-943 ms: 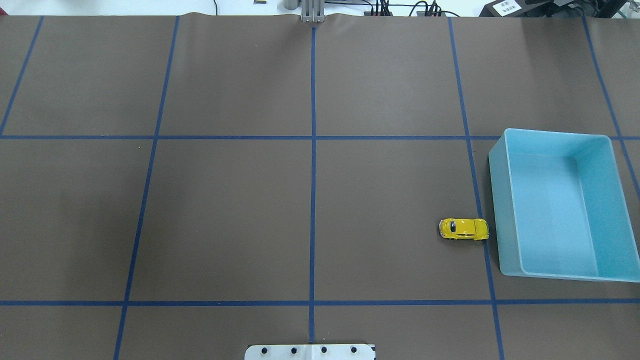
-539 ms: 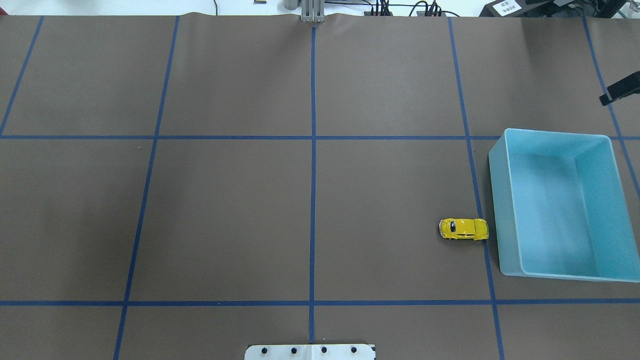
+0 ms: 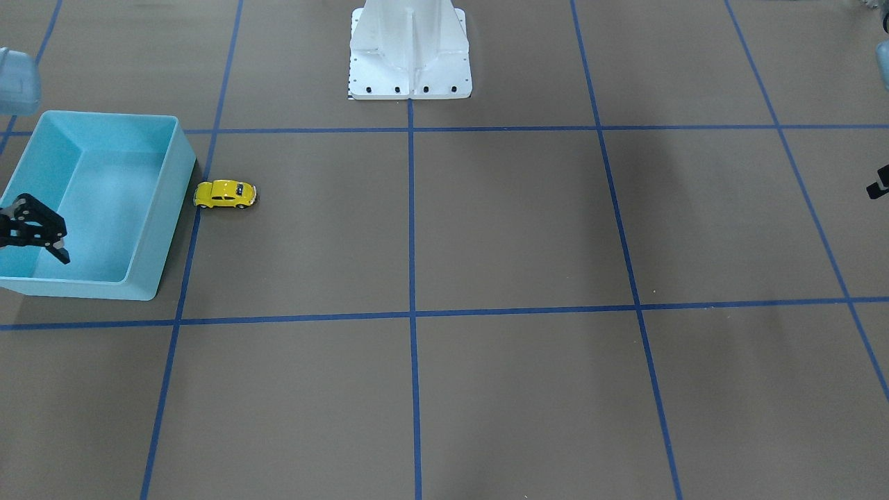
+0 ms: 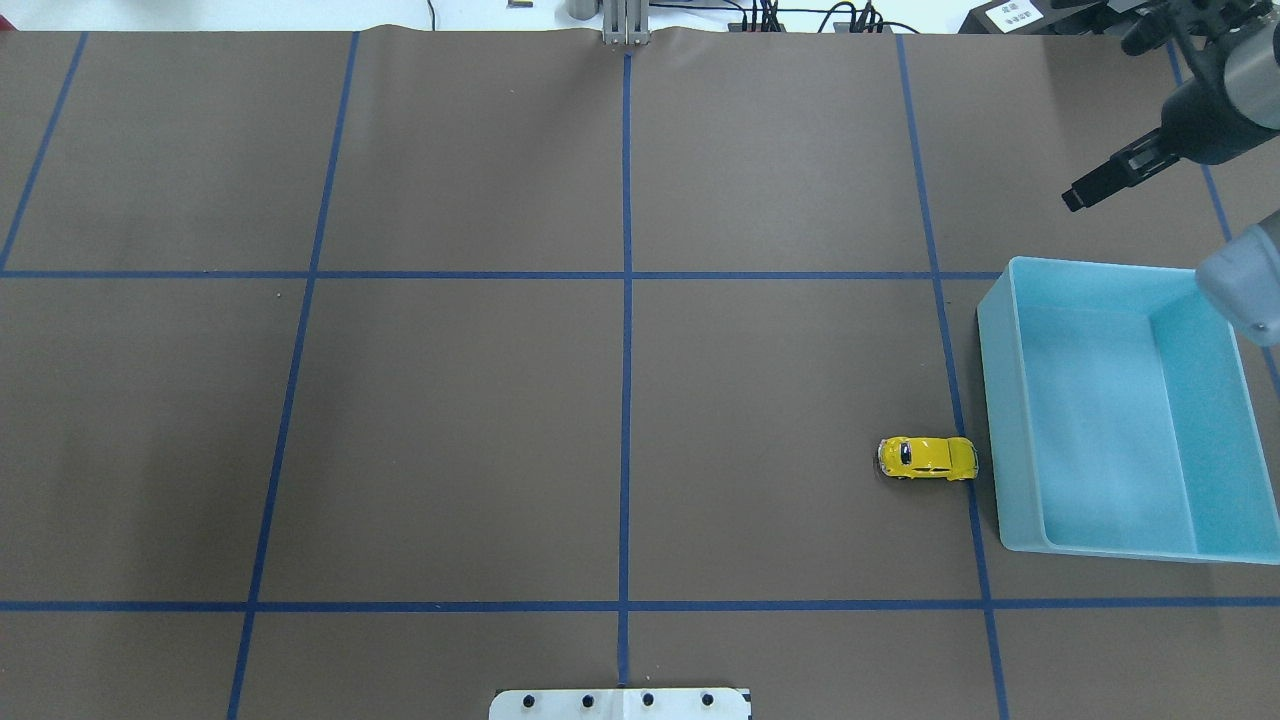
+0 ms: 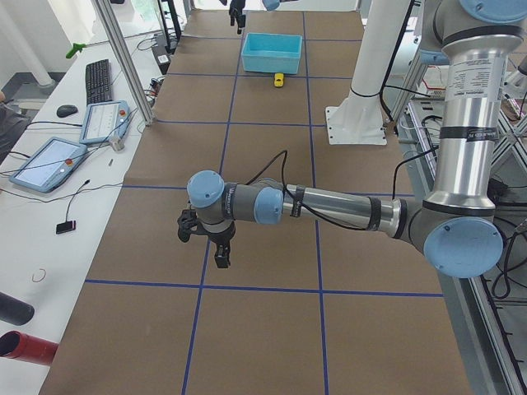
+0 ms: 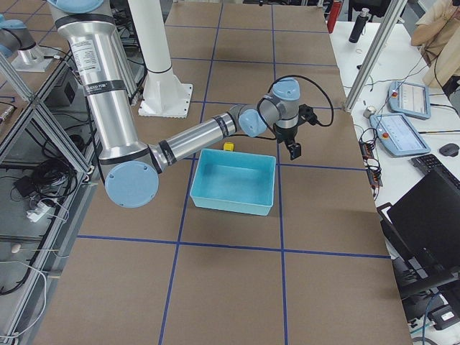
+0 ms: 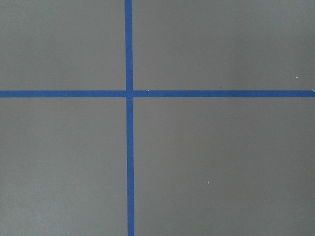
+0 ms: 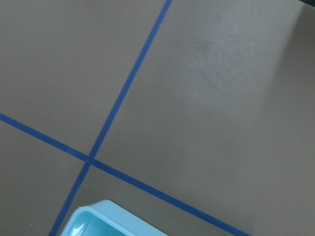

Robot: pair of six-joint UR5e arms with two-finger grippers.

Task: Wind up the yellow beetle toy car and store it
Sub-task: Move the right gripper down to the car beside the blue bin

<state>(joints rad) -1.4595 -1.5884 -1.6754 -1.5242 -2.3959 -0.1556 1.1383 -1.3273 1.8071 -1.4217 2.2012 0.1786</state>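
Brown-papered table (image 4: pixel 450 430): yellow beetle toy car (image 4: pixel 928 458) on its wheels just outside light blue bin (image 4: pixel 1008 420), right gripper (image 4: pixel 1075 198) and left gripper (image 5: pixel 221 262) well apart from it, jaws' state impossible to tell; winding and storing apparently both still to do

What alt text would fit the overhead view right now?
A small yellow car sits on the brown, blue-gridded table, just left of an empty blue bin. The right arm's pincer shows at top right, beyond the bin and far from the car.
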